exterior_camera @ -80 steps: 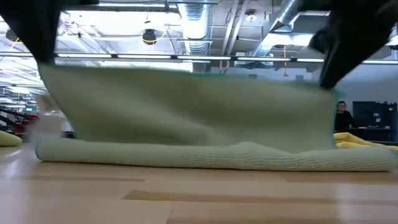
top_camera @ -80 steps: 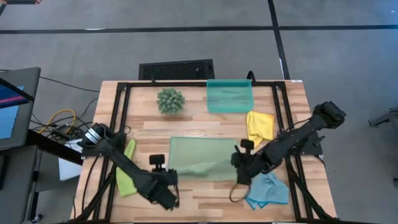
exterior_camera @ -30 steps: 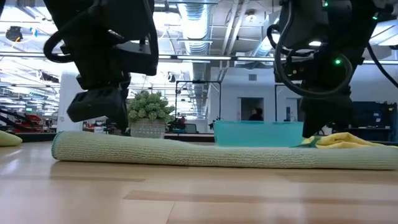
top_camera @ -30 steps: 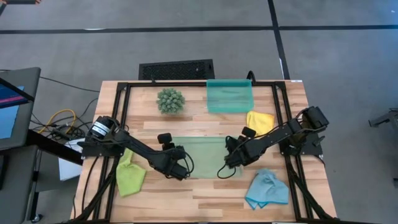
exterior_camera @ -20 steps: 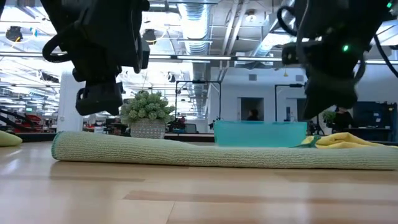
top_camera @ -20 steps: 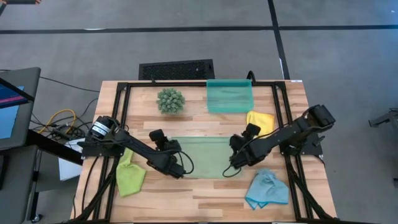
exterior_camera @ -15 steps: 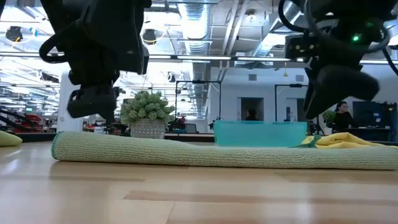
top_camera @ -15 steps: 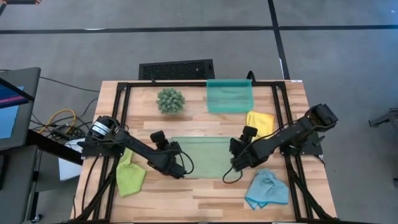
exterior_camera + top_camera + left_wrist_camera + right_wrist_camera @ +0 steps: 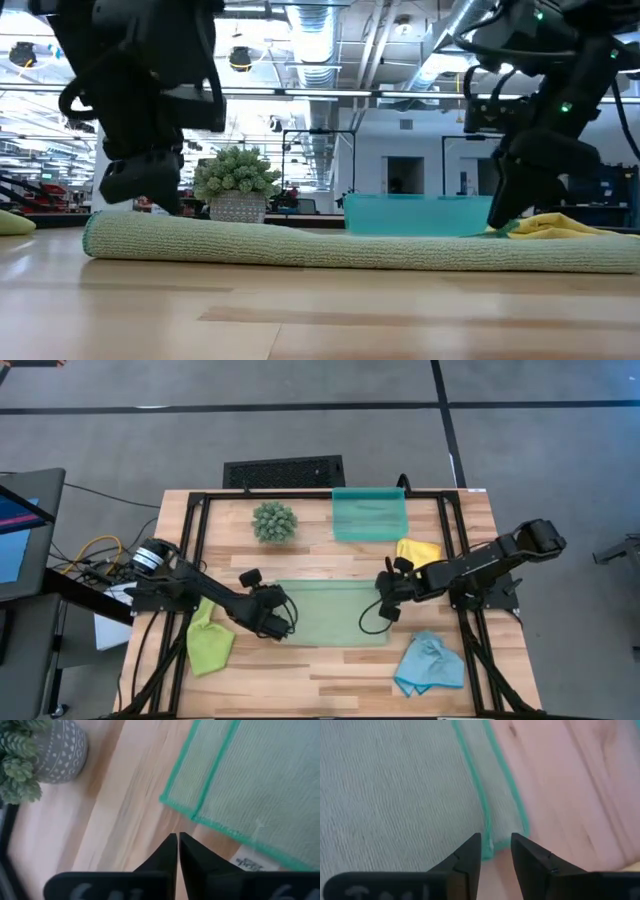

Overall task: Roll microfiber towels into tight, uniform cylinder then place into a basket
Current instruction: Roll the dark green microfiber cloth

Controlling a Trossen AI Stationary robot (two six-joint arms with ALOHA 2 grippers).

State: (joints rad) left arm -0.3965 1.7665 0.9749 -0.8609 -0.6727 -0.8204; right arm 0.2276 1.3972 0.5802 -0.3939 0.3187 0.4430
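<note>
The sage towel (image 9: 325,612) lies folded flat in the middle of the frame. The left gripper (image 9: 283,622) is pinched shut beside its left edge. The right gripper (image 9: 385,600), fingers apart, sits at its right edge.

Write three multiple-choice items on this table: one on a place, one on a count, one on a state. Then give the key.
1. Where does the plant ball sit relative to the basket?
A. inside it
B. beside it, toward the left arm's side
C. on the yellow towel

2. How many towels lie on the table?
A. two
B. three
C. four

3. How is the left claw?
A. shut, holding nothing
B. wide open
C. shut on the basket

Key: B, the high view shows them apart, side by side; C, sage green, lime green, yellow, light blue; A, its fingers meet over bare wood.
</note>
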